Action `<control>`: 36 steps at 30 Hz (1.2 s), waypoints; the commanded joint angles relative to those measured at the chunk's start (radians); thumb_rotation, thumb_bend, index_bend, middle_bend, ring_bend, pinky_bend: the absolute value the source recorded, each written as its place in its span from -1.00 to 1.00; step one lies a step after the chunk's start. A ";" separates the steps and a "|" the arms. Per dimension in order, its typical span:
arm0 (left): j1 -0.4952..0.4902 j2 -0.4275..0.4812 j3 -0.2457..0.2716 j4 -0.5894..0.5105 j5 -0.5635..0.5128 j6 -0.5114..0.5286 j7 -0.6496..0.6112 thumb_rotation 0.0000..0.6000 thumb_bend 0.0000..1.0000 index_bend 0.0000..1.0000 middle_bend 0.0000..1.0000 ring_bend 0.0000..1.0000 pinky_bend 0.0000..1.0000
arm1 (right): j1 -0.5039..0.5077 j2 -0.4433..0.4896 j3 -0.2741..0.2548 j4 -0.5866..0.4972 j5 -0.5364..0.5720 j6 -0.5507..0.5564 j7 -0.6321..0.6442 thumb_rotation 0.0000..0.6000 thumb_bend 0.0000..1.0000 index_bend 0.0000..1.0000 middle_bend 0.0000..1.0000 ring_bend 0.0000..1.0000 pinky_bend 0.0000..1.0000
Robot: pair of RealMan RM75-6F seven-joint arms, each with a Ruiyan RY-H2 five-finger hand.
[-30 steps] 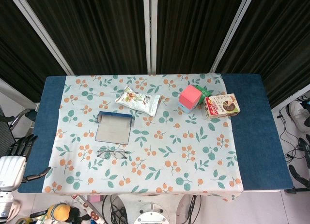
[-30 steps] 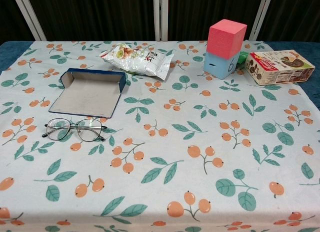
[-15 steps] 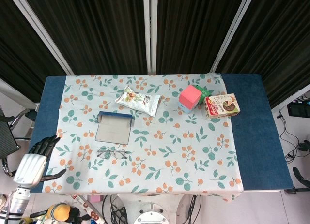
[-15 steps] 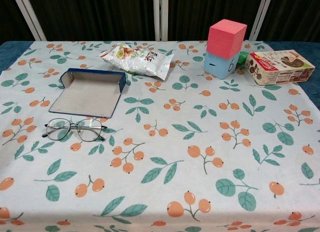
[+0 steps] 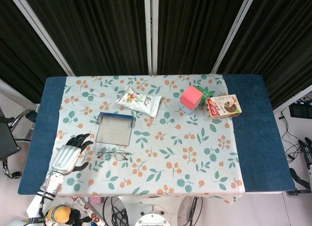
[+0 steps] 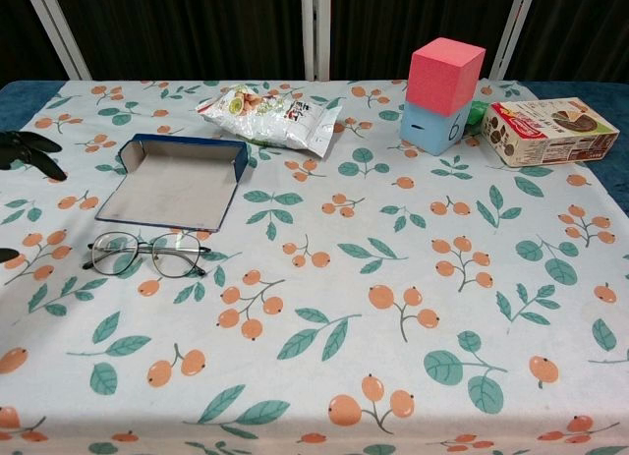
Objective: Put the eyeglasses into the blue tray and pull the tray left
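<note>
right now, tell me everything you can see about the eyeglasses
The eyeglasses are thin dark wire frames with rounded clear lenses, folded and lying flat on the floral tablecloth, lenses side by side and temples closed. They sit just in front of the blue tray's open near edge, not inside it, apparently apart from it. Nothing holds them: the left hand hovers to their left with fingers spread, not touching.

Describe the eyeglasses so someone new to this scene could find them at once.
Start at the flat blue tray on the table's left half. The eyeglasses lie on the cloth just in front of its near edge, beside the left hand. They are the only thin dark wire frame with clear lenses.
</note>
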 commanded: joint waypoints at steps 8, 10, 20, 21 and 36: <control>-0.043 -0.128 -0.007 0.074 -0.065 -0.056 -0.007 1.00 -0.52 -0.38 -0.86 -0.84 -0.64 | 0.006 0.003 0.005 -0.006 0.005 -0.015 -0.001 1.00 -0.63 -1.00 -1.00 -1.00 -1.00; -0.051 -0.147 -0.012 0.081 -0.068 -0.056 -0.009 1.00 -0.51 -0.38 -0.86 -0.84 -0.64 | 0.006 0.009 0.007 -0.014 0.007 -0.014 -0.005 1.00 -0.63 -1.00 -1.00 -1.00 -1.00; -0.096 -0.199 -0.032 0.095 -0.102 -0.091 -0.019 1.00 -0.45 -0.33 -0.85 -0.84 -0.64 | 0.013 0.021 0.007 -0.035 0.015 -0.040 -0.015 1.00 -0.63 -1.00 -1.00 -1.00 -1.00; -0.101 -0.205 -0.033 0.099 -0.106 -0.095 -0.020 1.00 -0.45 -0.31 -0.85 -0.84 -0.64 | 0.014 0.021 0.007 -0.035 0.016 -0.043 -0.012 1.00 -0.63 -1.00 -1.00 -1.00 -1.00; -0.136 -0.250 -0.037 0.138 -0.156 -0.129 -0.038 1.00 -0.33 -0.15 -0.82 -0.84 -0.64 | 0.015 0.018 0.012 -0.023 0.028 -0.057 -0.006 1.00 -0.63 -1.00 -1.00 -1.00 -1.00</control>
